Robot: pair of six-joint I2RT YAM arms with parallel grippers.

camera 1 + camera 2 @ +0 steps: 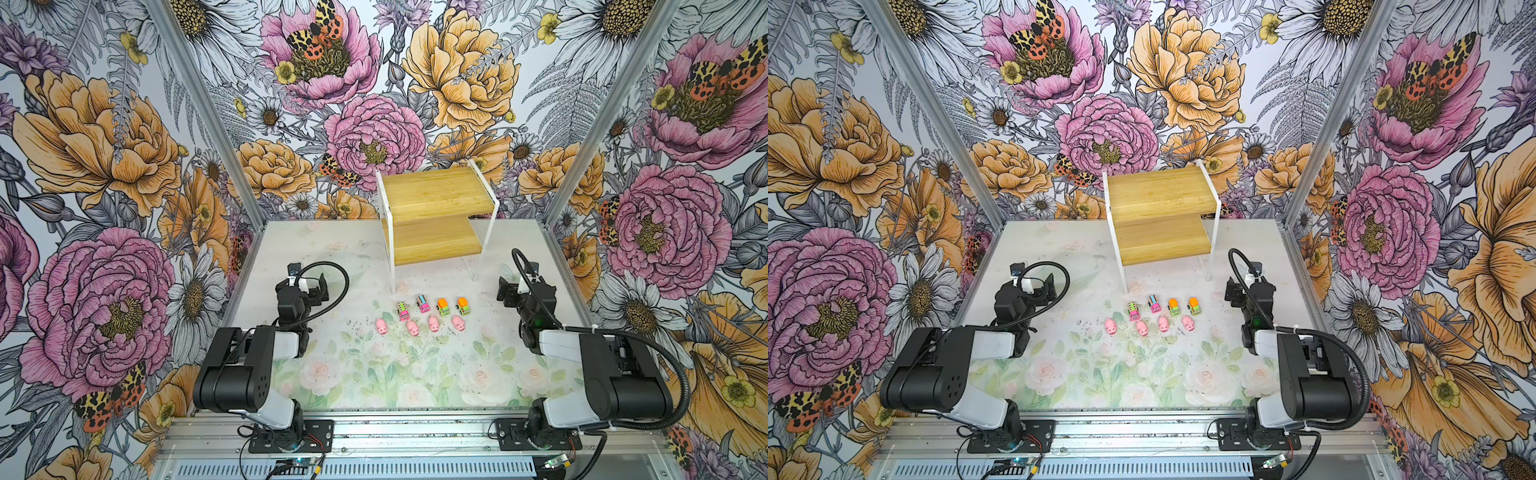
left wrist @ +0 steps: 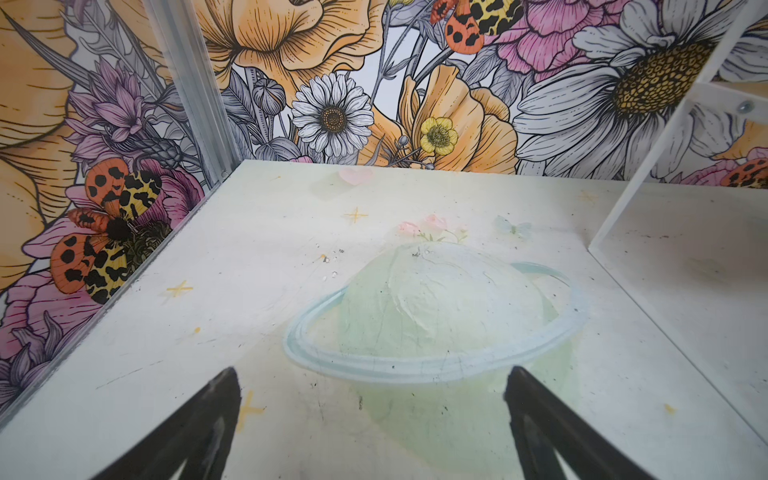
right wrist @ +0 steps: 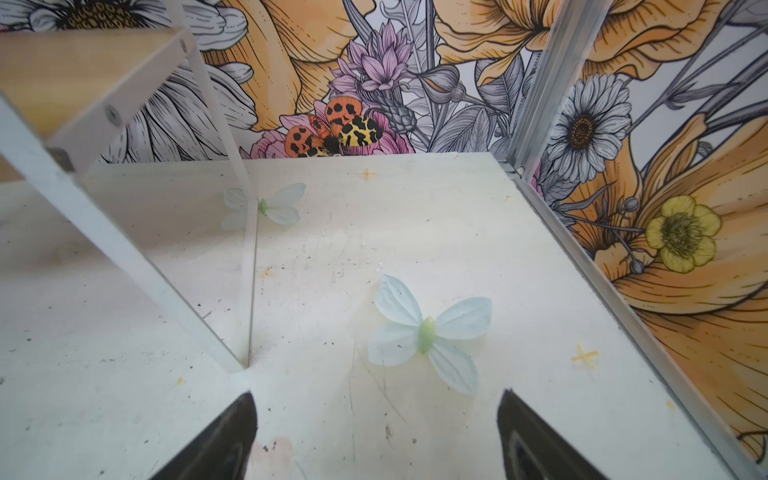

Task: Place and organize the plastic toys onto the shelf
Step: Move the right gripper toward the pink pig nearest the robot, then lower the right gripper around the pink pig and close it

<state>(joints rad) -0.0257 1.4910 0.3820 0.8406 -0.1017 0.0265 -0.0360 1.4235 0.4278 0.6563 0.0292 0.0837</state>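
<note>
The plastic toys stand in two rows mid-table in both top views. The far row holds two pink trucks [image 1: 402, 311] [image 1: 1155, 304] and two green trucks with orange tops [image 1: 443, 306] [image 1: 1194, 306]. Several pink pigs [image 1: 412, 328] [image 1: 1163, 323] line up in front of them. The shelf [image 1: 436, 199] [image 1: 1163, 195] stands behind the toys with both bamboo boards bare. My left gripper [image 1: 318, 291] [image 2: 372, 376] is open over bare table, left of the toys. My right gripper [image 1: 505, 293] [image 3: 377, 397] is open to their right, near the shelf's white leg [image 3: 124, 257].
Flowered walls with aluminium corner posts [image 1: 199, 104] enclose the table on three sides. The table mat carries faded prints: a ringed planet [image 2: 436, 324], a pale butterfly [image 3: 428, 332] and roses [image 1: 399, 374]. Both arm bases sit on the front rail [image 1: 415, 436].
</note>
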